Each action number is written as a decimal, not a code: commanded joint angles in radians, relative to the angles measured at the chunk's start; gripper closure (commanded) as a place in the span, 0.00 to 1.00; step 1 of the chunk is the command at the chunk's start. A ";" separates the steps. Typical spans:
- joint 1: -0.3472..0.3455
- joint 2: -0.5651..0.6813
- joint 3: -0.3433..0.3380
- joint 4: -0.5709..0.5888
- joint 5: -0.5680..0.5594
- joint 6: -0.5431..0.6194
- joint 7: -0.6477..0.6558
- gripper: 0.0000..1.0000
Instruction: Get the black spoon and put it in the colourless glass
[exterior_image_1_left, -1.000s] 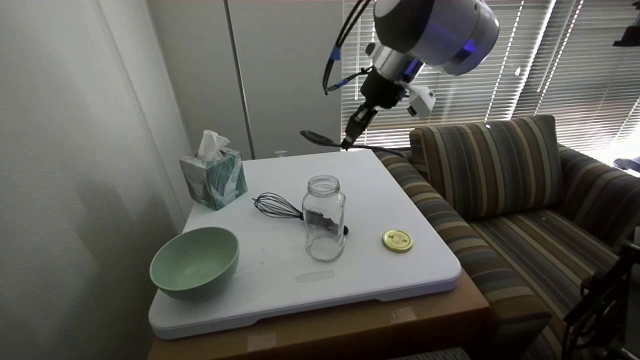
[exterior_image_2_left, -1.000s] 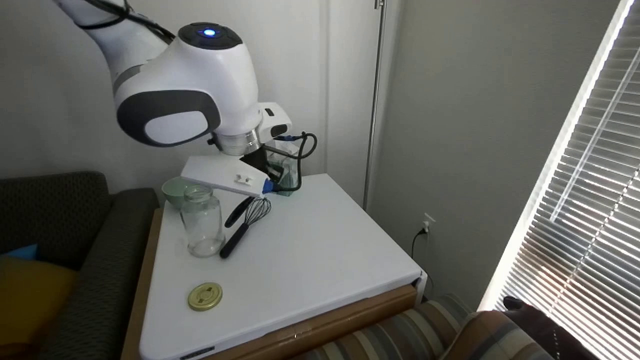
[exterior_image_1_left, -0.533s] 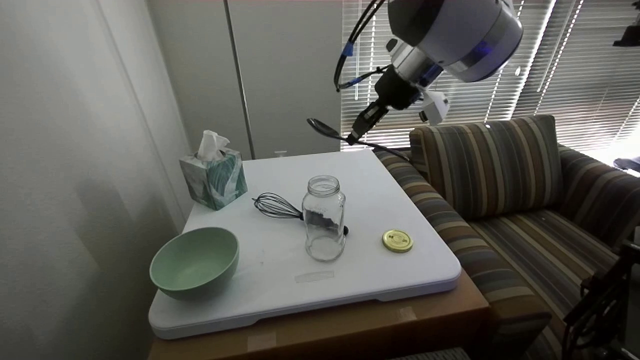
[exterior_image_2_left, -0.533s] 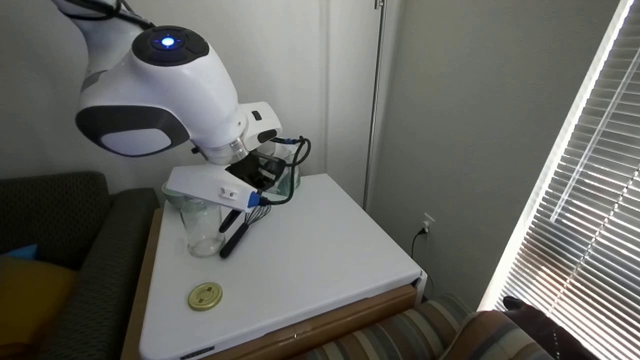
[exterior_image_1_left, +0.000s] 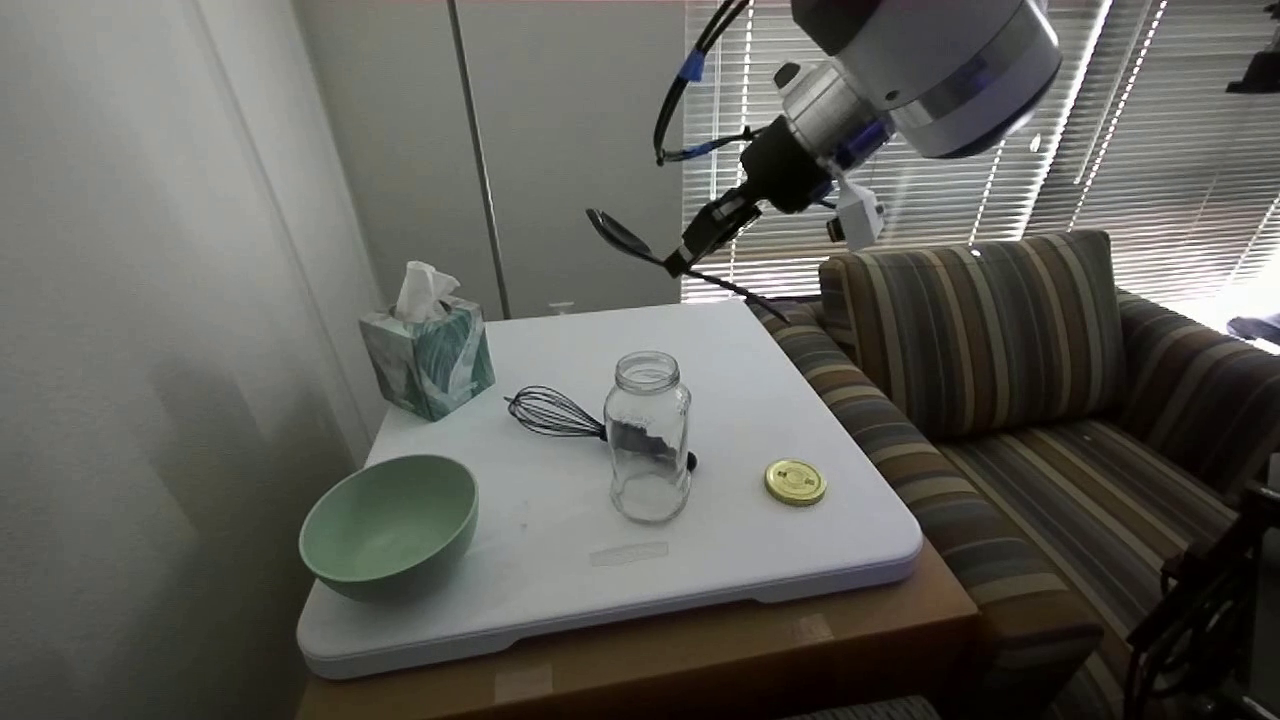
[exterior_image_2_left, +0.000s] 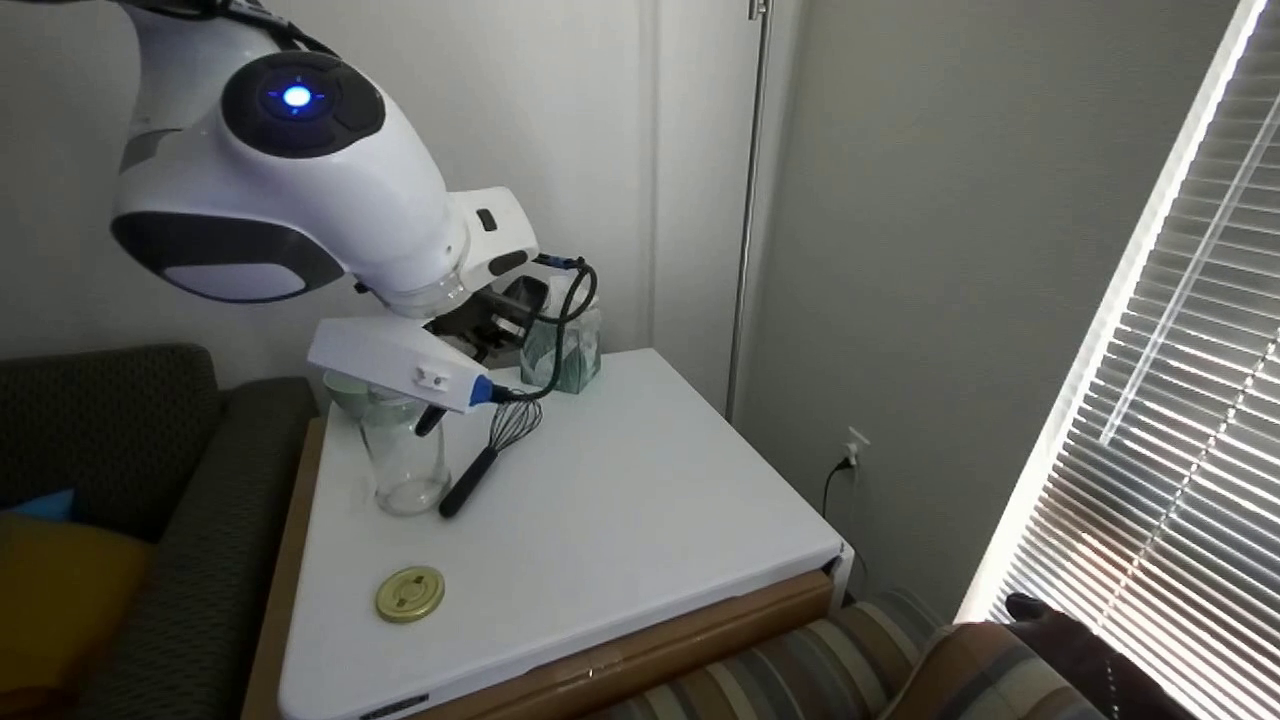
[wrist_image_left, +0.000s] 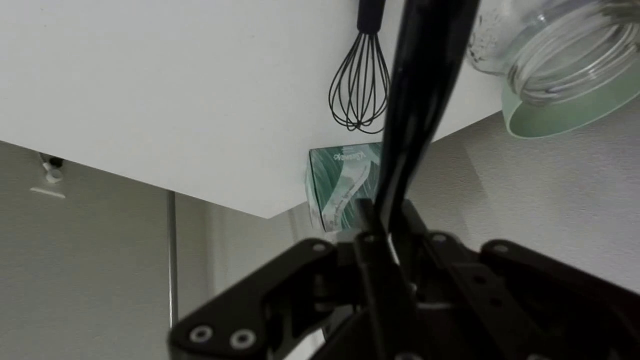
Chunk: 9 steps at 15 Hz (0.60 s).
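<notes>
The black spoon (exterior_image_1_left: 722, 285) is held in the air above the far part of the table. My gripper (exterior_image_1_left: 677, 264) is shut on its handle, between the bowl and the handle's end. The spoon is tilted, its bowl up and its handle end down in an exterior view. In the wrist view the spoon's handle (wrist_image_left: 425, 75) runs up from between my fingertips (wrist_image_left: 387, 212). The colourless glass (exterior_image_1_left: 648, 490) stands upright and open on the table, nearer that camera than the spoon. It also shows in an exterior view (exterior_image_2_left: 408, 470) and at the wrist view's upper right (wrist_image_left: 492, 42).
A whisk (exterior_image_1_left: 550, 412) lies behind the glass. A green bowl (exterior_image_1_left: 390, 530) stands at the table's near left corner, a tissue box (exterior_image_1_left: 430, 365) by the wall. A gold lid (exterior_image_1_left: 795, 481) lies right of the glass. A striped armchair (exterior_image_1_left: 980, 340) adjoins the table.
My gripper has risen a little with the spoon. The spoon has tilted more, bowl end up and handle end down. In an exterior view the arm has swung left. The glass has not moved.
</notes>
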 joint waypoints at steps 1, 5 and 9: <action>-0.094 0.097 0.126 -0.056 -0.077 0.117 -0.055 0.97; -0.103 0.127 0.114 -0.074 -0.381 0.128 0.127 0.97; -0.100 0.189 0.060 -0.022 -0.729 0.131 0.345 0.97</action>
